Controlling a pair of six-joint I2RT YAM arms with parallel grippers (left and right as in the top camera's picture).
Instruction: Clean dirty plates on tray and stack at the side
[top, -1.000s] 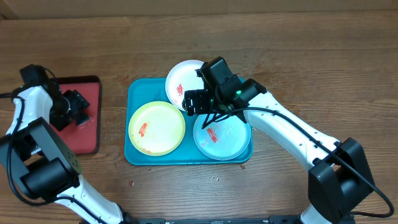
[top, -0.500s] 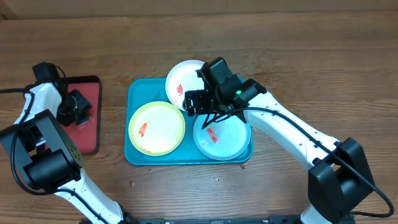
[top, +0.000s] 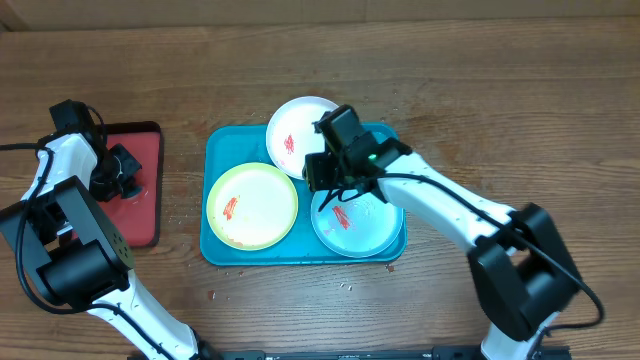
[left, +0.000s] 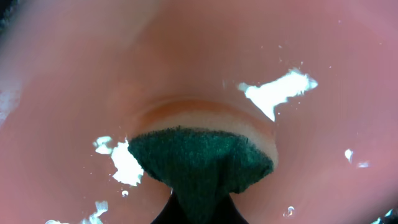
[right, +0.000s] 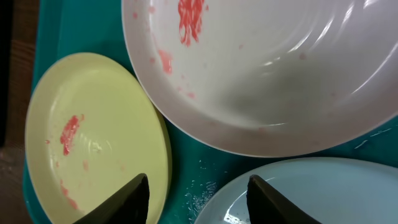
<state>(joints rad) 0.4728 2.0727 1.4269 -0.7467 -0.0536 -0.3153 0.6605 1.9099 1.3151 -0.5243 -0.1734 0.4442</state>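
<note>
**Sponge gripped on the left, right hand poised among three dirty plates**

At your far left, the left gripper (top: 118, 172) is down on the small red tray (top: 142, 215). Its wrist view shows it clamped on the sponge (left: 199, 158), green scouring face toward the camera and yellow foam pressed to the red surface. It looks to be collecting the wiping tool there, because the tray serves as the sponge's parking place, away from the dirty ware.

Moving right, the turquoise tray (top: 215, 150) holds all three plates, each with red smears, so no cleaning has been done yet by the look of it. The yellow-green plate (top: 252, 205) lies at the tray's front left. The white plate (top: 295, 135) sits at the back, its rim riding over the tray's edge and overlapping the yellow-green one.

The right gripper (top: 315, 180) hovers low where the three plates meet. In its wrist view the fingers stand moderately apart with two plate rims and a strip of turquoise tray floor between them, but it holds nothing. That placement probably suits taking a rim to steady or lift a plate for wiping.

The pale mint plate (top: 365, 225) lies at the front right, partly under the right arm. The bare table (top: 480, 100) further right is a likely stacking spot.
</note>
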